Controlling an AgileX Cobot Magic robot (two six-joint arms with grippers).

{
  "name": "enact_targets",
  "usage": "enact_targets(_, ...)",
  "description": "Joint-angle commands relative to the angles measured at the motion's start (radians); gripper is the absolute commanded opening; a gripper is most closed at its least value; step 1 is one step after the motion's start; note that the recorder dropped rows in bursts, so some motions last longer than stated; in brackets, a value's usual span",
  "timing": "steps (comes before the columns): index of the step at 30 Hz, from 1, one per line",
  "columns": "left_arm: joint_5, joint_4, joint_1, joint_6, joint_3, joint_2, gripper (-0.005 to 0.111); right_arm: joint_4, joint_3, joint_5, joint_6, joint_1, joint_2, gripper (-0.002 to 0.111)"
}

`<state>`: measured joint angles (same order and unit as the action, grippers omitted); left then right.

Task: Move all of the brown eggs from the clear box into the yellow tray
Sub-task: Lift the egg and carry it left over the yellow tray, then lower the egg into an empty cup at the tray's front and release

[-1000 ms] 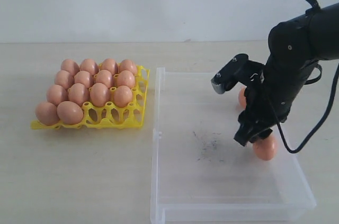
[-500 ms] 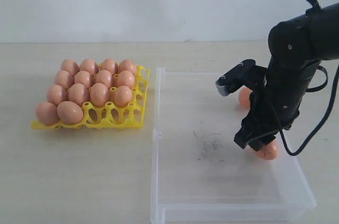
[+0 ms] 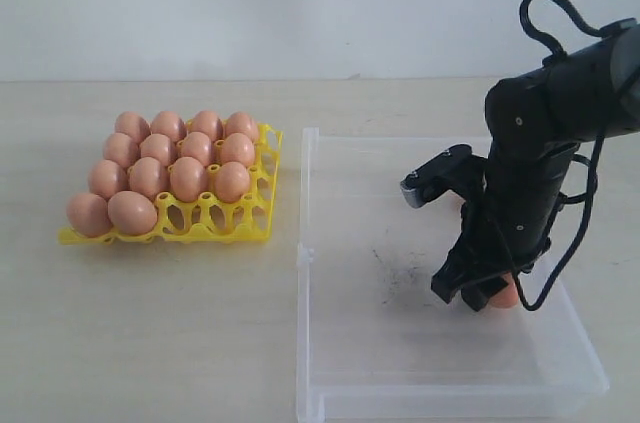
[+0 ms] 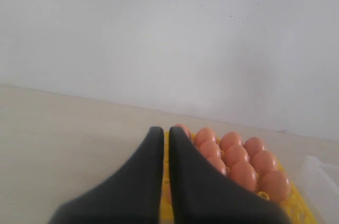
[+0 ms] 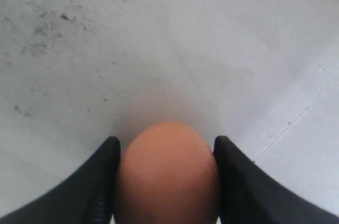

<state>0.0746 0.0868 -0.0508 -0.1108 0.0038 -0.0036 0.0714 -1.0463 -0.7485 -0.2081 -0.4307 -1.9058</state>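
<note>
The job is close to done. The yellow tray (image 3: 240,221) sits on the table (image 3: 150,333) just beside the clear box (image 3: 340,353). Fourteen brown eggs (image 3: 157,149) fill its cups, and only two cups are bare, both in one edge row at the corner nearest the box. Inside the box a loose egg (image 5: 167,176) lies on the side away from the tray, past the dark scuff marks (image 3: 395,278). The right arm (image 3: 530,163) is bent down over it and the right fingers (image 5: 100,181) are clenched on it. The right wrist view shows one finger against each flank with no gap that I can make out, while the egg looks to be resting on the box floor rather than raised. The left fingers (image 4: 140,181) are clenched on nothing, pressed together with only a thin seam between them. They hang outside the box with the tray ahead of them and a corner of the box just showing past it. As I judge it, what is left is to lift this egg clear of the box wall, set it in one bare cup, then fill the second. No other egg shows plainly in the box, but the arm hides part of the floor, and one more lies behind it.
</note>
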Motion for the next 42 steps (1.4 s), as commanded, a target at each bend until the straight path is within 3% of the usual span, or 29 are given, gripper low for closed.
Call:
enact_targets(1, -0.006, 0.0, 0.004, -0.001, -0.004, 0.004, 0.004, 0.011, 0.0, 0.032, 0.013, 0.003, -0.01, 0.0)
enact_targets(8, -0.006, 0.0, 0.004, -0.001, -0.004, 0.004, 0.004, -0.063, 0.0, 0.388, 0.075, -0.001, 0.144, 0.0)
enact_targets(13, -0.006, 0.0, 0.004, -0.001, -0.004, 0.004, 0.004, -0.103, 0.009, 0.801, 0.056, -0.139, 0.148, 0.0)
enact_targets(19, -0.006, 0.0, 0.004, -0.001, -0.004, 0.004, 0.004, -0.033, 0.017, 1.248, 0.048, -0.279, 0.075, 0.0)
enact_targets(28, -0.006, 0.0, 0.004, -0.001, -0.004, 0.004, 0.004, 0.131, 0.005, 1.809, 0.237, -0.297, -0.159, 0.0)
enact_targets(32, -0.006, 0.0, 0.004, -0.001, -0.004, 0.004, 0.004, 0.275, -0.068, 1.861, 0.266, -0.297, -0.267, 0.0)
enact_targets(37, -0.006, 0.0, 0.004, -0.001, -0.004, 0.004, 0.004, 0.541, -0.212, 1.773, 0.383, -0.297, -0.37, 0.0)
enact_targets(42, -0.006, 0.0, 0.004, -0.001, -0.004, 0.004, 0.004, 0.649, -0.309, 1.75, 0.494, -0.297, -0.431, 0.0)
